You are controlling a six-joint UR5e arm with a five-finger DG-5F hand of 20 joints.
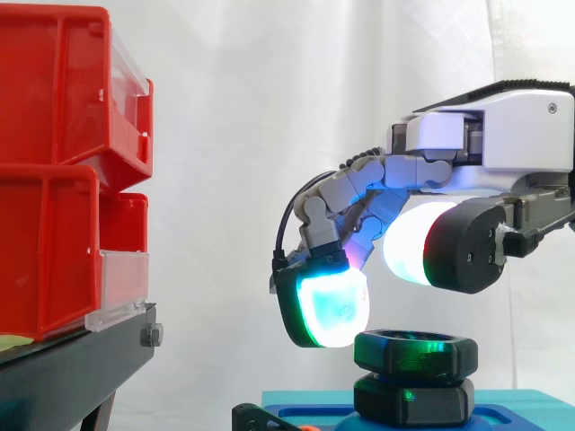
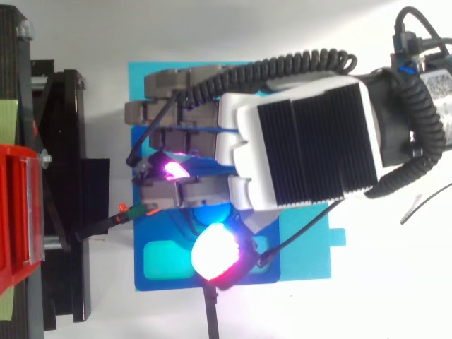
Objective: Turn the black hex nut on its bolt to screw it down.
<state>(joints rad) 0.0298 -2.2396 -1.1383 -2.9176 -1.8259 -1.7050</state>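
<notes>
In the side view the black hex nut point(image 1: 415, 352) sits on top of a second black hex piece point(image 1: 413, 400) on a blue base point(image 1: 503, 415). My hand point(image 1: 503, 135) hangs just above the nut, its fingers bent downward and spread apart. One fingertip pad point(image 1: 331, 310), glowing cyan-green, hovers at the nut's upper left edge. The thumb pad point(image 1: 415, 244), glowing white and red, is clearly above the nut. Nothing is held. From above, my hand point(image 2: 311, 141) covers the nut, over the blue base point(image 2: 162, 272).
Red bins point(image 1: 54, 162) are stacked on a black stand point(image 1: 72, 368) at the left; from above the stand point(image 2: 56, 212) is a little apart from the blue base. A cyan sheet point(image 2: 311, 254) lies under the base on the white table.
</notes>
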